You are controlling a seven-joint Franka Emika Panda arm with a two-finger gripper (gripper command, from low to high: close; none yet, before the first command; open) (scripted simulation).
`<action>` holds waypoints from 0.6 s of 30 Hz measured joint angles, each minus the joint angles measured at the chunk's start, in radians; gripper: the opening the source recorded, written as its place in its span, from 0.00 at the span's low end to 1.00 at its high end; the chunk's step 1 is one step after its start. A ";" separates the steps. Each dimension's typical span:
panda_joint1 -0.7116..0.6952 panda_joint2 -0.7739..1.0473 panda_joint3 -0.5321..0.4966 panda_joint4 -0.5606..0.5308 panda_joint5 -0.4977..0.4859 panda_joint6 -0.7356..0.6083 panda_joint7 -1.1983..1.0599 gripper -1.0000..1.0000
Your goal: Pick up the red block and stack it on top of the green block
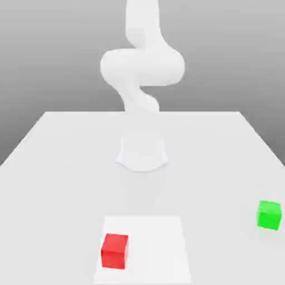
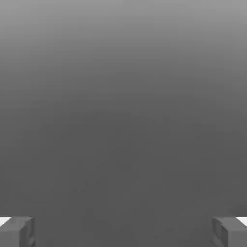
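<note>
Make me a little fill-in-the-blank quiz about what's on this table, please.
1. The red block lies to the exterior view's ____ of the green block.
2. The red block rests on a brighter ____ patch of the table.
3. The two blocks are ____, not stacked.
4. In the hand view, the gripper fingers stand wide ____.

Missing words: left; square; apart; open

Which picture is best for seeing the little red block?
The exterior view. There the red block sits in full sight on the table, far from the green block. The hand view gives grey background between the open gripper's fingertips, no red.
</note>
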 joint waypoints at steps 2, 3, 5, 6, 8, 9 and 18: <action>-0.003 0.077 -0.007 -0.024 -0.002 0.035 0.001 0.50; -0.004 0.114 -0.011 -0.035 -0.003 0.052 0.000 0.50; -0.009 0.187 -0.017 -0.058 -0.003 0.085 -0.001 0.50; -0.011 0.224 -0.020 -0.069 -0.003 0.102 -0.001 0.50; -0.015 0.296 -0.027 -0.092 -0.003 0.135 -0.003 0.50; -0.017 0.332 -0.030 -0.103 -0.002 0.151 -0.003 0.50; -0.040 0.659 -0.056 -0.204 0.010 0.299 -0.017 0.50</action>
